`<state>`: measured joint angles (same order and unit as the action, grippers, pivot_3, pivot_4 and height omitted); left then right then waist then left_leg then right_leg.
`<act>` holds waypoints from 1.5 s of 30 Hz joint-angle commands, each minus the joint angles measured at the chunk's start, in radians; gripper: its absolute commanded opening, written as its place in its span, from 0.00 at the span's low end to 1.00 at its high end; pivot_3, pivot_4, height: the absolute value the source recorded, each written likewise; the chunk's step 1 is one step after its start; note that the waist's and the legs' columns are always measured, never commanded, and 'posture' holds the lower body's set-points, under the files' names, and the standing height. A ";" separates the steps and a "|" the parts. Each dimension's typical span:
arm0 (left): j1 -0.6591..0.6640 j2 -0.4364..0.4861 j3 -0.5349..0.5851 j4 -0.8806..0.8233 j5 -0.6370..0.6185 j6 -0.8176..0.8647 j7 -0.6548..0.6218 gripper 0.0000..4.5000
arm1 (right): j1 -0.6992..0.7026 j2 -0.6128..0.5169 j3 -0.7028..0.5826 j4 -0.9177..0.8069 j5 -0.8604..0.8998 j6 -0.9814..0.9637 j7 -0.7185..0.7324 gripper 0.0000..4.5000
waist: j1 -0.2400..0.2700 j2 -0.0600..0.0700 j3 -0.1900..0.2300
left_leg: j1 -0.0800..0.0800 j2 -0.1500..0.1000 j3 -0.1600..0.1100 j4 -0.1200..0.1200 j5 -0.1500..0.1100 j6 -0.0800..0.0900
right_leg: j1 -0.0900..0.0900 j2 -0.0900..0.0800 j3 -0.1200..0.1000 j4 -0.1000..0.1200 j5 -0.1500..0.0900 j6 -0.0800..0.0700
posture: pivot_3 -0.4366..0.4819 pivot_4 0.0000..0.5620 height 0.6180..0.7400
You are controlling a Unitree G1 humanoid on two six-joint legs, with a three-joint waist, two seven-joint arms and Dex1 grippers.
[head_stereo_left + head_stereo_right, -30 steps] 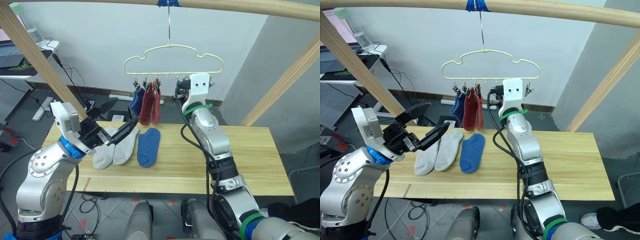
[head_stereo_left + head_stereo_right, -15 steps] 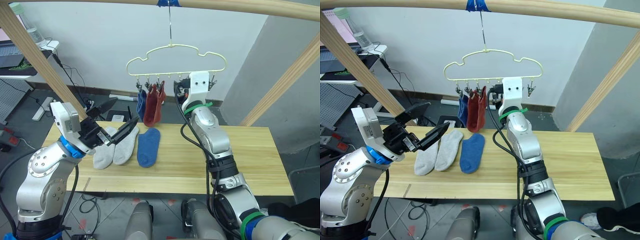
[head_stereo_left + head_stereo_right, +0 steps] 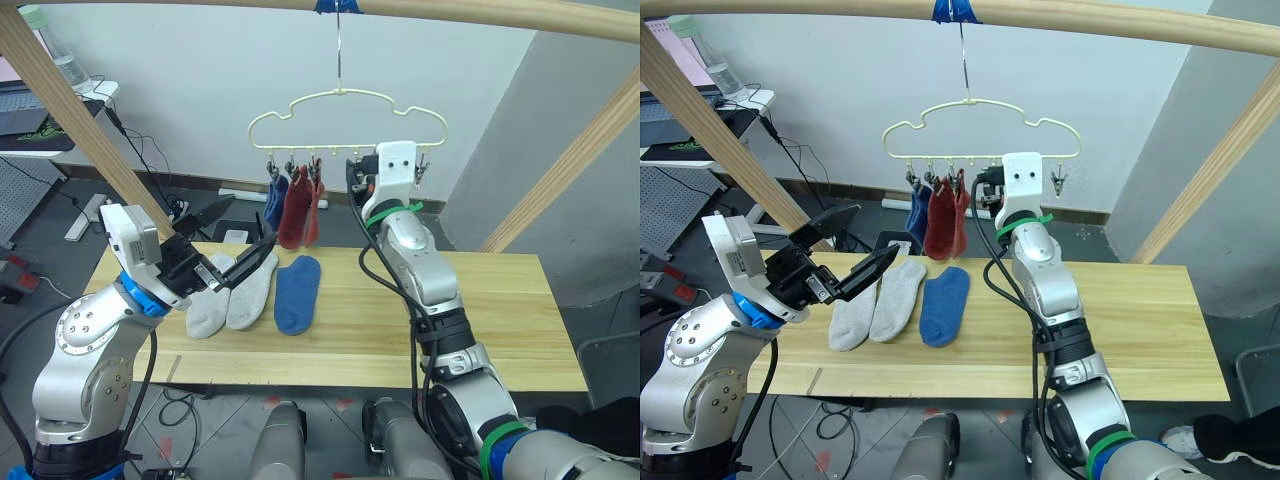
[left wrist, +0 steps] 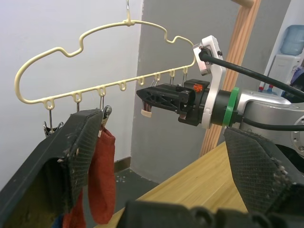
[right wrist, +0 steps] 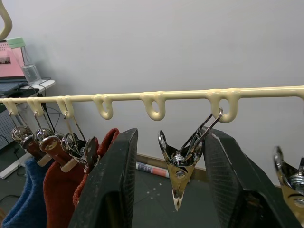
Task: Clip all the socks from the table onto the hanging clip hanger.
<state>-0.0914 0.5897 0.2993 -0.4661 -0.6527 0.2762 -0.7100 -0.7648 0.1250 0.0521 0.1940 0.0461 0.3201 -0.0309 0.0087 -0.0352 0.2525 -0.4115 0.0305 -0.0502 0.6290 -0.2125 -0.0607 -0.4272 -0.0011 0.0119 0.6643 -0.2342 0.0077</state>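
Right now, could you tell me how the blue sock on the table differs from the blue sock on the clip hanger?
The blue sock on the table lies flat beside two grey socks; the blue sock on the clip hanger hangs from a clip beside the red socks. The first awaits clipping; the second is done. Both are the same blue.

Both eye views are looking down over the surface (image 3: 500, 300) from head height. Each wrist view is facing the clip hanger (image 5: 156, 102) up close.

Clip hanger (image 3: 347, 117): pale yellow wire, silver metal clips (image 5: 182, 161). Hung socks: one blue (image 3: 273, 203), two rust red (image 3: 297, 213). On light yellowish wood surface (image 3: 500, 310): two light grey socks (image 3: 232, 293), one blue sock (image 3: 296, 293). Tool fingers (image 5: 112, 190) black.
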 commanded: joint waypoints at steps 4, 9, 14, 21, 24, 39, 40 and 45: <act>0.001 0.004 0.009 -0.036 0.002 -0.021 -0.003 1.00 | -0.029 0.004 -0.004 -0.020 -0.011 -0.027 -0.009 0.46 | 0.000 0.000 0.000 | 0.000 0.000 0.000 0.000 0.000 0.000 | 0.000 0.000 0.000 0.000 0.000 0.000 | 0.65 0.35 1.00; 0.000 0.004 0.008 -0.036 0.002 -0.020 -0.003 1.00 | -0.029 0.003 -0.006 -0.021 -0.012 -0.028 -0.008 0.33 | 0.000 0.000 0.000 | 0.000 0.000 0.000 0.000 0.000 0.000 | 0.000 0.000 0.000 0.000 0.000 0.000 | 0.65 0.35 1.00; 0.002 0.000 0.004 -0.037 0.004 -0.021 -0.003 1.00 | -0.025 0.000 -0.009 -0.025 -0.015 -0.027 -0.010 0.04 | 0.000 0.000 0.000 | 0.000 0.000 0.000 0.000 0.000 0.000 | 0.000 0.000 0.000 0.000 0.000 0.000 | 0.64 0.36 1.00; 0.012 -0.003 -0.003 -0.042 0.007 -0.020 -0.001 1.00 | -0.007 -0.015 -0.015 -0.053 -0.012 -0.001 0.002 0.00 | 0.000 0.000 0.000 | 0.000 0.000 0.000 0.000 0.000 0.000 | 0.000 0.000 0.000 0.000 0.000 0.000 | 0.64 0.37 1.00; 0.031 0.002 -0.009 -0.042 0.014 -0.010 0.000 1.00 | 0.006 -0.046 -0.023 -0.103 0.032 0.067 0.069 0.00 | 0.000 0.000 0.000 | 0.000 0.000 0.000 0.000 0.000 0.000 | 0.000 0.000 0.000 0.000 0.000 0.000 | 0.64 0.38 1.00; 0.012 -0.092 -0.234 0.272 0.267 0.165 0.209 1.00 | -0.121 -0.288 -0.188 -0.293 0.594 0.827 0.469 0.00 | -0.009 0.007 0.004 | 0.001 0.001 0.000 0.000 0.000 0.001 | 0.000 0.001 0.000 0.000 -0.001 0.001 | 0.53 0.49 1.00; -0.018 -0.111 -0.259 0.322 0.299 0.149 0.219 1.00 | -0.126 -0.293 -0.195 -0.294 0.615 0.849 0.476 0.00 | -0.009 0.008 0.005 | 0.001 0.000 0.000 0.000 0.000 0.001 | 0.001 0.001 0.001 0.000 -0.001 0.001 | 0.53 0.49 1.00; -0.158 -0.166 -0.335 0.542 0.369 0.144 0.192 1.00 | -0.154 -0.305 -0.195 -0.282 0.625 0.863 0.453 0.00 | -0.021 0.007 0.006 | 0.000 0.000 0.002 0.000 -0.001 0.002 | 0.000 0.001 0.001 -0.001 -0.001 0.001 | 0.49 0.51 1.00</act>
<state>-0.2013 0.4300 -0.0089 0.0093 -0.3197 0.4452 -0.4964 -0.8861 -0.1740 -0.1401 -0.0533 0.6485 1.1913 0.4123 -0.0126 -0.0279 0.2585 -0.4129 0.0307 -0.0490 0.6290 -0.2134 -0.0586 -0.4281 -0.0002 0.0131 0.6631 -0.2352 0.0088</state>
